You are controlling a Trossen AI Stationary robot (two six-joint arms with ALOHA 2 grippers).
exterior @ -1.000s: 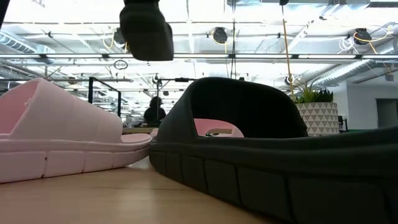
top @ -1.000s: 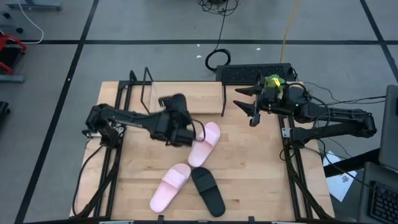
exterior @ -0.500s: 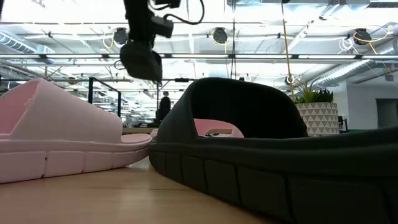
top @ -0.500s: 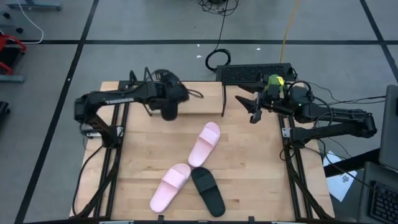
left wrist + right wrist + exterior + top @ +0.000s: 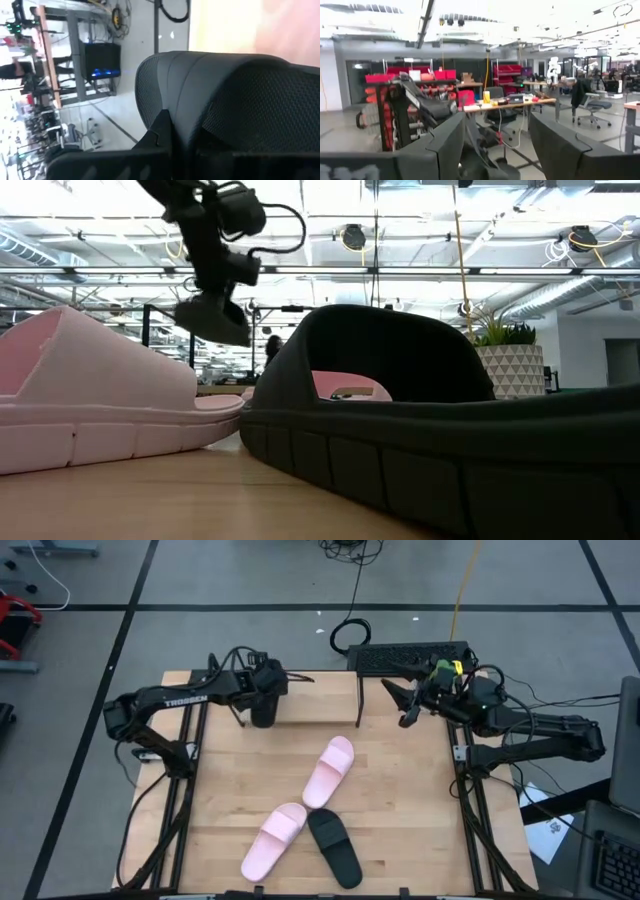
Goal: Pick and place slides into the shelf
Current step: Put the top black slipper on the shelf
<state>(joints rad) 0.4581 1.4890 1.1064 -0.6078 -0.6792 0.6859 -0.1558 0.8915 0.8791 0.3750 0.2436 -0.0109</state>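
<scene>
Progress: 0 slides seen resting on the shelf (image 5: 300, 690); 1 on its way, 3 left on the counter (image 5: 400, 800).
Carried slide: black slide (image 5: 263, 708) held over the shelf board at the counter's far left end, above it in the low view, not set down yet by my read.
Left hand: left hand (image 5: 262, 690) pressed together, pinching the black slide's strap; wrist view is filled by the dark textured strap.
Right hand: right hand (image 5: 400, 703) spread, holding nothing, hovering at the far right near the keyboard (image 5: 410, 657), waiting.
Left on counter: pink slide (image 5: 329, 771) mid counter; second pink slide (image 5: 273, 840) near the front edge; second black slide (image 5: 334, 847) just beside it, toe ends touching or nearly so.
Change vs earlier: 1 second ago the left hand was over mid counter next to the upper pink slide; now it has swung back to the shelf with the black slide. Right hand shifted slightly toward the keyboard. The 3 counter slides have not moved.
Remaining: release this slide, then fetch 3 more.
</scene>
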